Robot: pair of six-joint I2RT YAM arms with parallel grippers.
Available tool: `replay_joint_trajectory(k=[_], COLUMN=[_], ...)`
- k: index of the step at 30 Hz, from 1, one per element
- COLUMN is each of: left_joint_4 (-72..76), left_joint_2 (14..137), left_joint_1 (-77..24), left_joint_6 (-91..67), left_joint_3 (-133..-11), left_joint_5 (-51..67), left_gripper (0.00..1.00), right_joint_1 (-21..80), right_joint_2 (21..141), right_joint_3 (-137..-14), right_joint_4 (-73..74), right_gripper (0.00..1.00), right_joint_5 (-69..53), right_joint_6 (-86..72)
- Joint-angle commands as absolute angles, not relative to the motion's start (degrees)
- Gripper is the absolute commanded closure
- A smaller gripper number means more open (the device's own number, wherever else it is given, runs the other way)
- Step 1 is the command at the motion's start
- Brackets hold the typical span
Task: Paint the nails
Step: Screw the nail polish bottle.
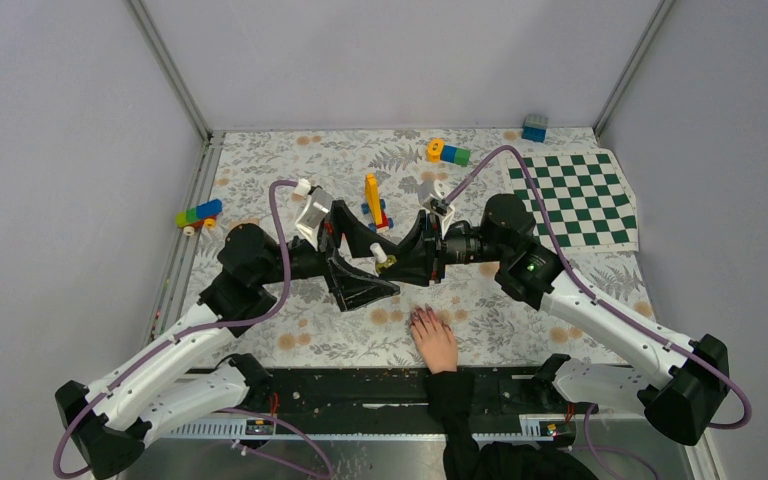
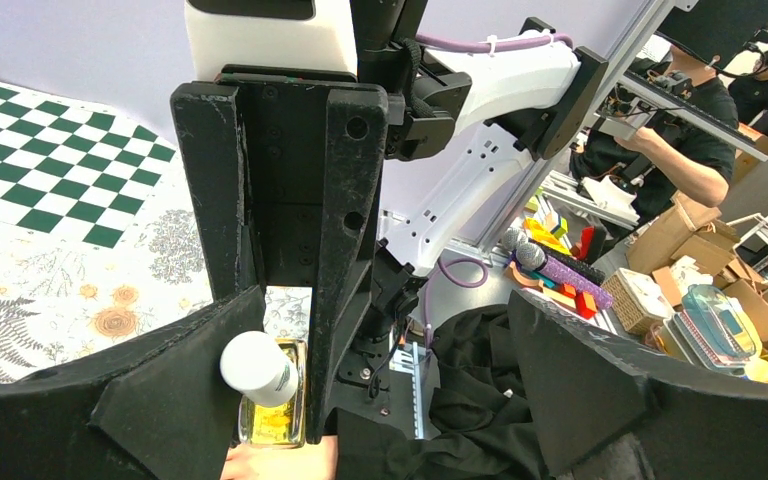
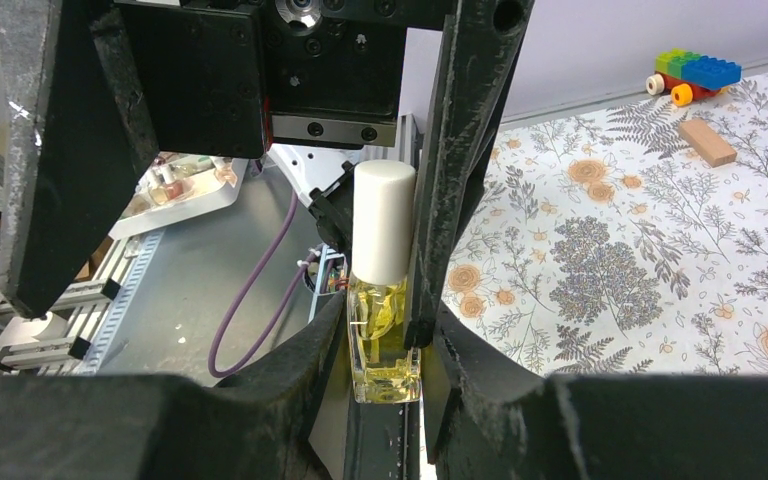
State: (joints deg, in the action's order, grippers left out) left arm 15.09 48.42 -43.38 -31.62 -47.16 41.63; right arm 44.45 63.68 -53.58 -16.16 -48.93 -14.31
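Nails (image 1: 422,316): found on a pale hand (image 1: 436,342) laid flat on the table (image 1: 290,170), nearer the arm bases than either gripper and well apart from both. Looked dark at the fingertips in the top view, but too small there to tell any fresh coat. Absent from both wrist views, bar a sliver of skin below the bottle in the left wrist's.

Right gripper (image 3: 385,330): clenched on a small glass bottle (image 3: 380,362) of yellowish liquid, held upright between its 2 fingers, white cap (image 3: 383,215) on top.

Left gripper (image 2: 385,320): spread fully wide and grasping nothing, set facing the right one with its 2 fingers either side of the cap. 1 finger just beside the cap; contact impossible to tell.

Progress, as a judgement: early.
- **Done:** bottle in hand and presented to the other gripper.
- **Left:** closing on the cap, unscrewing it, drawing out the brush, carrying it down to the hand, then stroking each nail.

No brush out and no polish applied, as far as shown.
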Motion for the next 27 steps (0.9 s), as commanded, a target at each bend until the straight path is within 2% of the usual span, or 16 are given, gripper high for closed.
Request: replay_joint_trajectory(k=[1, 27], left_joint_4=[14.66, 13.84], left_joint_2=[47.99, 48.76], left_joint_1=[-41.82, -41.77], left_joint_6=[-31.85, -33.83], left_joint_3=[-45.45, -45.99], left_joint_5=[32.65, 25.19], left_gripper=[0.01, 0.01], right_joint_1=[45.23, 45.87], right_joint_2=[60.49, 60.25], right_joint_3=[-54.49, -54.58], right_joint_4=[-22.26, -20.35], right_gripper=[1.0, 1.0], right_joint_5=[-50.92, -50.26], right_joint_6=[-13.89, -12.53])
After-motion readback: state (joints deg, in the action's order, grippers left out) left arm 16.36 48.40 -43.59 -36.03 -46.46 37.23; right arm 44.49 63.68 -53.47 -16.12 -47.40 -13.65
